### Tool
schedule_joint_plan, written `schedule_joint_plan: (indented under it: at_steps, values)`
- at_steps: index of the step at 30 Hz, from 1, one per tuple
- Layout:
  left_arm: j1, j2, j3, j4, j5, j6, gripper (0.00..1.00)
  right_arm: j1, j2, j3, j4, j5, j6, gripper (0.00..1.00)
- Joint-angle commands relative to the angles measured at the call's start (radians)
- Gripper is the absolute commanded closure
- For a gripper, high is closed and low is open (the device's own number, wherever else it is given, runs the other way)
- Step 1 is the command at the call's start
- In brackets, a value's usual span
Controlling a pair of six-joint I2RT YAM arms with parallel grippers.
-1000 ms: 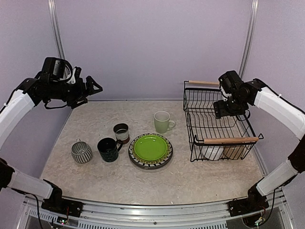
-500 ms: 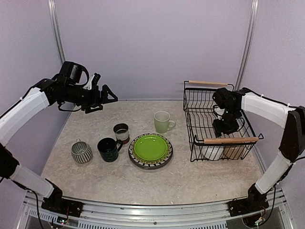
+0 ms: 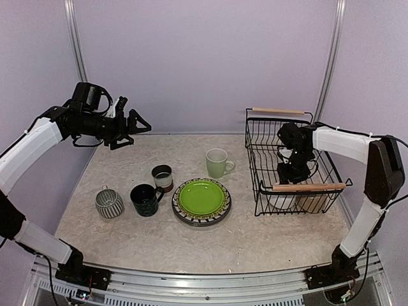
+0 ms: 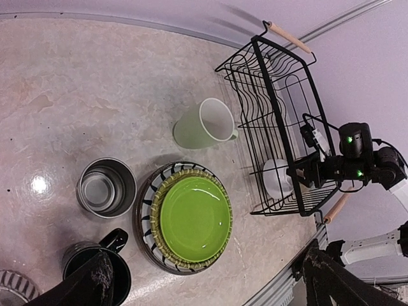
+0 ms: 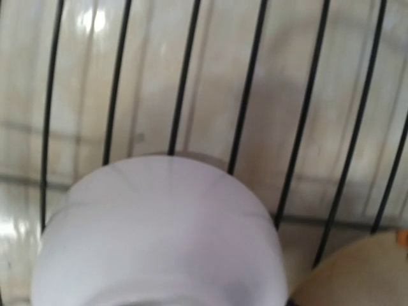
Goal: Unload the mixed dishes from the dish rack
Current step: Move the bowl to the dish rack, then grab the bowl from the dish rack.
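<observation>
Right gripper (image 3: 286,176) is down inside the dish rack (image 3: 255,148), at its near end just behind the near wooden handle (image 3: 309,187). Its fingers are hidden in every view, but they are about half open; I cannot tell whether they touch anything. The right wrist view is filled by a white bowl (image 5: 159,236) lying on the rack's floor wires, with a tan dish (image 5: 347,274) just beside it on the right. Left gripper (image 3: 137,132) hangs high over the far left of the table (image 3: 255,245), jaws spread wide, holding nothing and touching nothing. Out on the table, left of the rack: pale green mug (image 3: 217,162) nearest the rack, a lime-green plate (image 3: 201,197) stacked on a striped plate (image 3: 225,212), then a brown-white mug (image 3: 162,177), a dark teal mug (image 3: 145,199), and a striped cup (image 3: 109,203) farthest left. All of these stand apart from both grippers.
</observation>
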Motion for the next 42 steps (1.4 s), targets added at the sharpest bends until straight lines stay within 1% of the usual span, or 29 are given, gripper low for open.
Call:
schedule_joint_plan:
  at_steps: [1,6,10,12,14,17,20,23,25,30,33,36,42]
  values:
    - [0.017,-0.009,-0.019,0.025,0.038,-0.008,0.01,-0.01,0.084,0.021,0.112,0.049,0.037,0.48]
    - [0.018,-0.005,-0.03,0.038,0.054,-0.016,0.01,-0.009,0.152,0.084,0.241,0.109,0.042,0.45]
    - [0.018,0.006,-0.032,0.038,0.058,-0.018,0.01,-0.01,0.187,0.132,0.331,0.115,0.062,0.41]
    - [0.017,0.009,-0.033,0.038,0.054,-0.017,0.01,-0.009,0.176,0.141,0.358,0.088,0.07,0.38]
    - [0.018,0.011,-0.033,0.038,0.053,-0.016,0.01,-0.009,0.134,0.132,0.368,0.078,0.083,0.29]
    - [0.017,0.009,-0.032,0.038,0.058,-0.017,0.01,-0.011,0.032,0.077,0.376,0.099,0.114,0.12]
    - [0.022,0.006,-0.034,0.044,0.078,-0.025,0.01,-0.027,-0.053,0.004,0.383,0.08,0.172,0.03]
    - [0.023,0.003,-0.036,0.05,0.097,-0.032,0.01,-0.058,-0.098,-0.07,0.415,-0.022,0.258,0.0]
    - [0.024,0.0,-0.041,0.056,0.105,-0.036,0.01,-0.08,-0.111,-0.099,0.425,-0.051,0.335,0.0]
    - [0.024,-0.001,-0.041,0.057,0.112,-0.038,0.01,-0.12,-0.11,-0.134,0.44,-0.059,0.494,0.0]
    - [0.023,-0.009,-0.043,0.058,0.113,-0.04,0.01,-0.124,-0.076,-0.145,0.439,-0.063,0.596,0.0]
    - [0.023,-0.016,-0.047,0.064,0.123,-0.044,0.01,-0.129,-0.047,-0.179,0.473,-0.097,0.696,0.0]
    - [0.021,-0.026,-0.047,0.066,0.121,-0.042,0.01,-0.15,-0.03,-0.202,0.529,-0.039,0.828,0.0]
